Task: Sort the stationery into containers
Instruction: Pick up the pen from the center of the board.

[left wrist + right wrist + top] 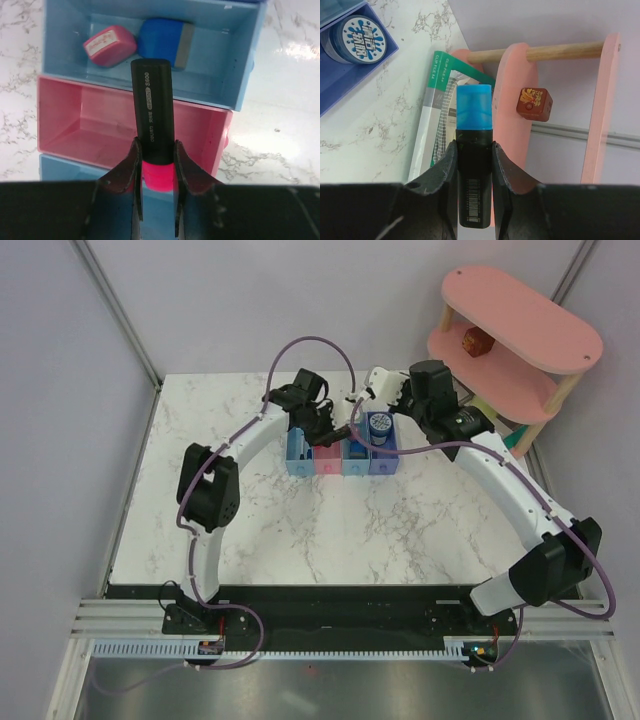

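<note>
My left gripper (155,145) is shut on the pink highlighter (156,172), whose black barrel (151,95) points out over the empty pink bin (80,117). The light blue bin (225,55) beyond it holds the pink eraser (107,46) and the blue cube (162,41). My right gripper (474,147) is shut on the blue highlighter (474,107), held off to the side of the bins near the pink shelf. The blue-white round tub (356,37) lies in the violet-blue bin (350,80). The row of four bins (342,460) stands at the back middle of the table.
A pink two-tier shelf (520,320) stands at the back right with a small brown block (535,104) on its lower tier. A green and white clip file lies by its leg. Grey walls close in the table on the left and back.
</note>
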